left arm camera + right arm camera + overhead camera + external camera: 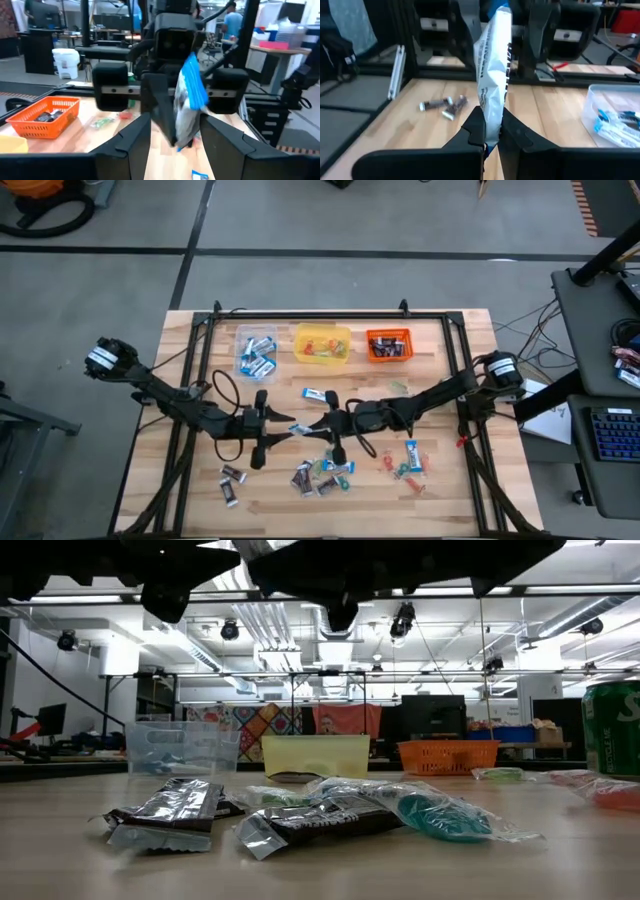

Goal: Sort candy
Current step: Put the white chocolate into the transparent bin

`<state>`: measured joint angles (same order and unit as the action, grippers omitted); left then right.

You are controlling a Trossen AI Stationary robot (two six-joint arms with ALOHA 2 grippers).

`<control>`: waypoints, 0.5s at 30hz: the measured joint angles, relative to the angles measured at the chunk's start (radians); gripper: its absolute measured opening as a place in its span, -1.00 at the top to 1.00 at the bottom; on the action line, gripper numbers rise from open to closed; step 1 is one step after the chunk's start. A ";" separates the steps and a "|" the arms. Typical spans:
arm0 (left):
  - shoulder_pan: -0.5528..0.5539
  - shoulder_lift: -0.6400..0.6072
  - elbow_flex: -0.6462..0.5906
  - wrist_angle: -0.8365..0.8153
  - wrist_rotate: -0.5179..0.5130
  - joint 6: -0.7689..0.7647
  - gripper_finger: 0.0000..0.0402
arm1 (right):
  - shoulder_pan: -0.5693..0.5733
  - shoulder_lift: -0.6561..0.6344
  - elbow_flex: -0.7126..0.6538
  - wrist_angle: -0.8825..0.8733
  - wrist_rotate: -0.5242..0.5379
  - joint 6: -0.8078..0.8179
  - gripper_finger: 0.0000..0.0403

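Observation:
My right gripper is shut on a blue-and-white wrapped candy above the middle of the table. My left gripper faces it from the left, open, with a finger on either side of the candy's free end; I see no touch. More candy lies on the table: a mixed pile, two dark brown pieces, a blue-and-white one and another. My right gripper pinches the blue-and-white candy between its two fingers by the end nearest it. The fingers come level from the table's right side. The candy is lifted clear of the table and sticks out forward toward the left gripper, with its free end unsupported.
Three tubs stand in a row toward the far edge: a clear one with blue-and-white candy, a yellow one and an orange one with dark pieces. Small red and green sweets lie right of the pile. A black frame borders the table.

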<state>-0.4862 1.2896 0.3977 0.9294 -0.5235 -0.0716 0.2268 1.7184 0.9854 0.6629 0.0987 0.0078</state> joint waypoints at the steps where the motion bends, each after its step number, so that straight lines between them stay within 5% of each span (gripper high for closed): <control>1: 0.000 0.000 0.000 0.000 0.002 0.000 0.23 | 0.000 0.005 0.006 -0.006 0.001 -0.004 0.93; 15: 0.000 0.000 0.000 -0.051 0.071 0.007 0.23 | -0.009 0.015 0.010 0.002 0.006 -0.009 0.93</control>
<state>-0.4858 1.2896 0.3977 0.8788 -0.4530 -0.0647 0.2176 1.7331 0.9951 0.6647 0.1051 -0.0010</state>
